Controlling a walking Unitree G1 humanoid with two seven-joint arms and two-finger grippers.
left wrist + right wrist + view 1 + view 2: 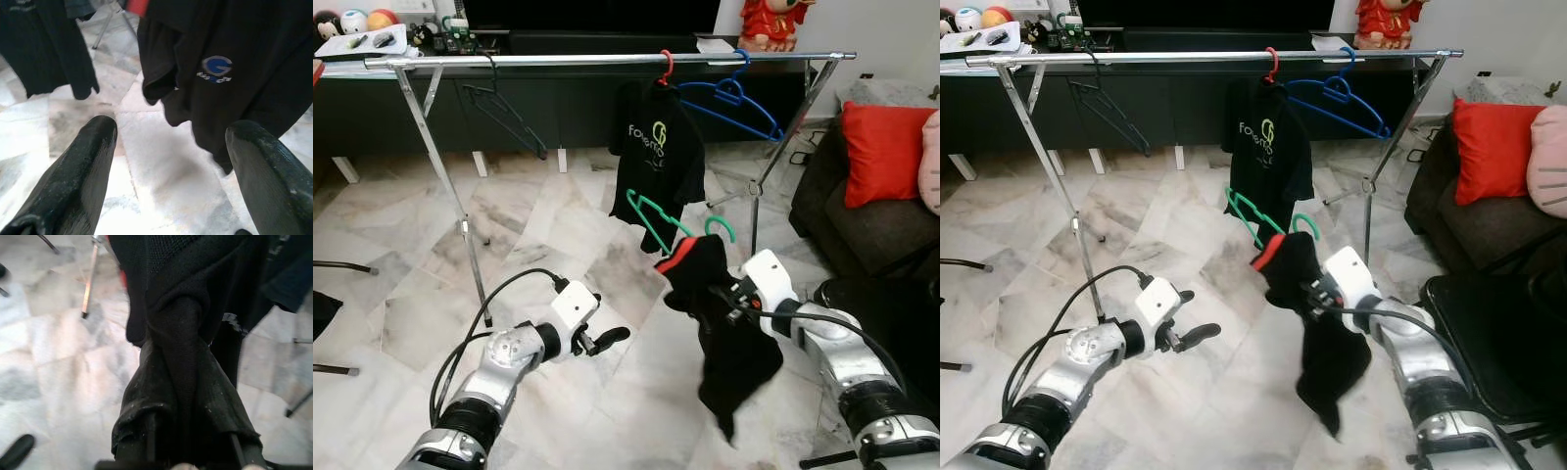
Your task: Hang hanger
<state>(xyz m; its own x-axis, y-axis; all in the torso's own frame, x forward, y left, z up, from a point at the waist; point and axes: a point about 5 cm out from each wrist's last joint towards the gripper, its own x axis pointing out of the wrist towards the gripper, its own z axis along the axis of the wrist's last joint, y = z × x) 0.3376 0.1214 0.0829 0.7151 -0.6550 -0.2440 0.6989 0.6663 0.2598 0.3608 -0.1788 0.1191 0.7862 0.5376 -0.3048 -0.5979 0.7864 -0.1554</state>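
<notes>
We see the green hanger (pixel 658 217) held up in mid-air below the silver clothes rail (pixel 607 60), its hook curling above a black garment with a red collar (pixel 724 333) that drapes from it and hangs down toward the marble floor (pixel 538 245). Our right gripper (pixel 729 299) has its jaws closed on the bunched fabric of this garment, and from the right wrist view the cloth is pinched between the fingers, with much of the marble floor also in view. The hanger sits just in front of and lower than a black T-shirt with a pale logo (pixel 656 162), which already hangs from the rail on a red hook (pixel 666 67). Beside that, toward the right end of the rail, a bare blue hanger (pixel 734 103) hangs tilted, and farther left a dark hanger (pixel 504 113) hangs from the same rail. Our left gripper (pixel 602 340) is raised over the floor to the left of the garment, apart from it, its jaws spread wide and holding nothing; its wrist view looks between the two fingers (pixel 78 171) at the garment's blue chest logo. A dark sofa with a red cushion (pixel 881 152) stands at the right.
</notes>
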